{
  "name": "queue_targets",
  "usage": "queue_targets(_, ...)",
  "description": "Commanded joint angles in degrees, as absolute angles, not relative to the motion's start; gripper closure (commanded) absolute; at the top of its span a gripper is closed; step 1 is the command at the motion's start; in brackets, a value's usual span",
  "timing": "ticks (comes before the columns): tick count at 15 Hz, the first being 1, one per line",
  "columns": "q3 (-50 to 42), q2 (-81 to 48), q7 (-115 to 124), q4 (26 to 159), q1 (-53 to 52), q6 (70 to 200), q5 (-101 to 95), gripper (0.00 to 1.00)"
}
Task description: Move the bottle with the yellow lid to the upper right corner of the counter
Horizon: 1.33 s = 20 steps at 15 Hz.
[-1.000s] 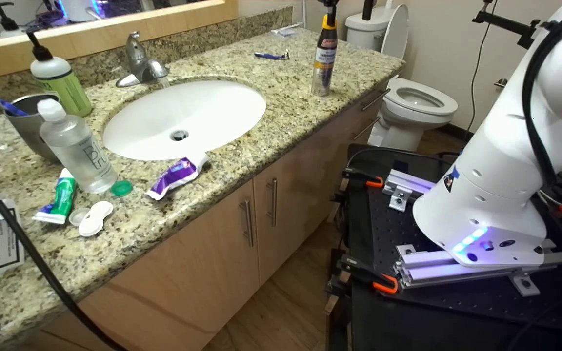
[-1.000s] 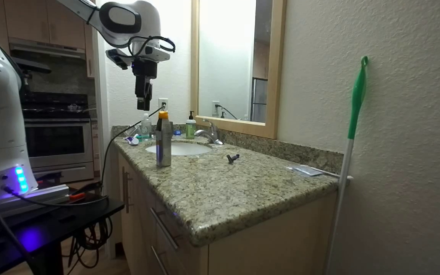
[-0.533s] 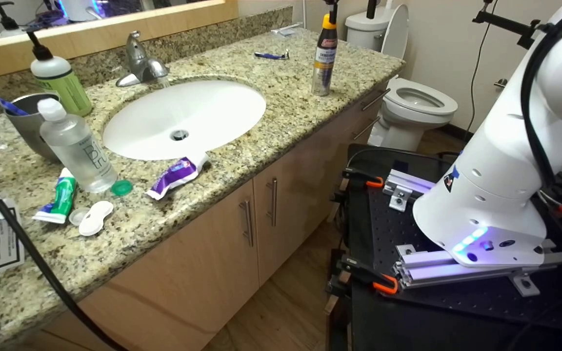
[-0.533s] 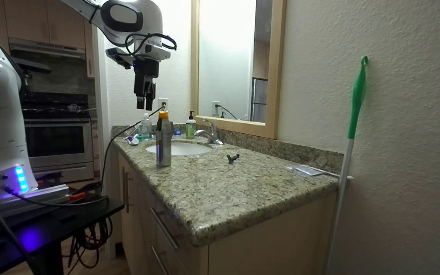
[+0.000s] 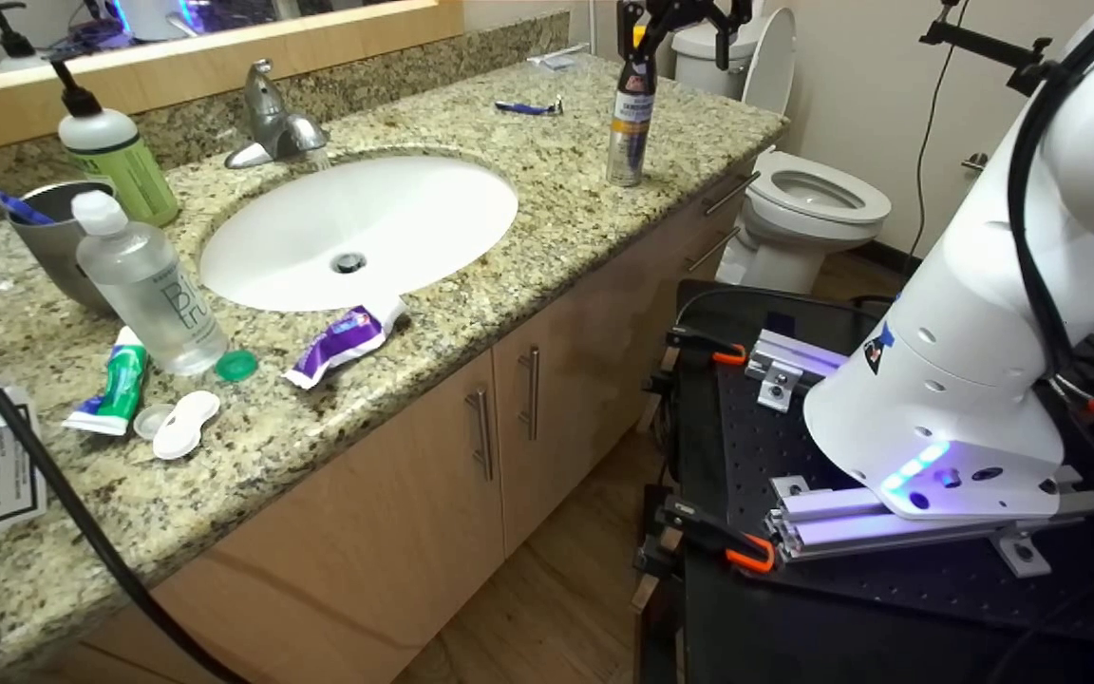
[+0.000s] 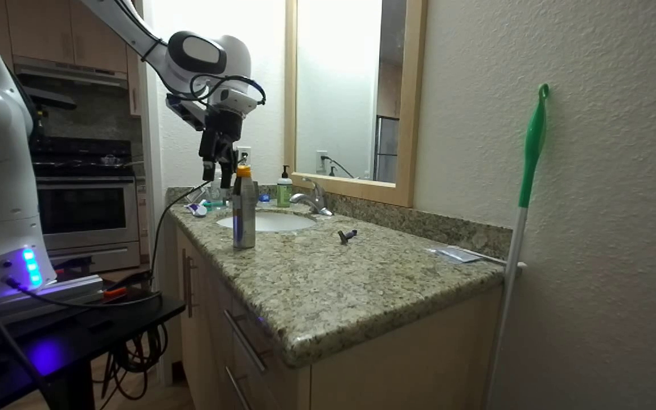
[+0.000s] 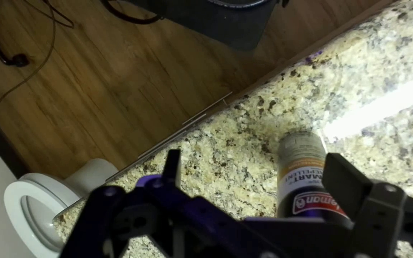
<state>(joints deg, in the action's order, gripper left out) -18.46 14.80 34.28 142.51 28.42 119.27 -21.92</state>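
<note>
Along the speckled granite table [image 5: 556, 228] stand, left to right in an exterior view, the clear bottle [image 5: 158, 299], the white sink [image 5: 419, 223], then the yellow-lidded bottle [image 5: 631, 133], upright near the front edge; near its top hangs the gripper [image 5: 676, 59], jaws wide apart, empty.

In an exterior view, the gripper [image 6: 217, 177] was positioned at a tilt, jaws parted, just beside the top of the bottle with the yellow lid [image 6: 244, 209], which stood upright on the counter [image 6: 356, 287] near the front edge, clear of a razor [image 6: 347, 236].
</note>
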Motion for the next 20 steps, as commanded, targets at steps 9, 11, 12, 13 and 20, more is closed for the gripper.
queue_targets(9, -19.11, 20.31, 35.06, 142.41, 29.92, 123.72, -21.25, 0.0)
queue_targets(11, -19.13, 21.13, 35.01, 142.49, 30.21, 123.79, -21.19, 0.0)
queue_targets(12, -19.13, 21.16, 35.01, 142.51, 30.23, 123.81, -21.19, 0.0)
queue_targets(13, -19.18, 20.78, 35.58, 142.79, 30.08, 125.44, -20.9, 0.0)
queue_targets(20, -18.52, 18.83, 36.89, 142.67, 29.84, 131.23, -18.34, 0.0)
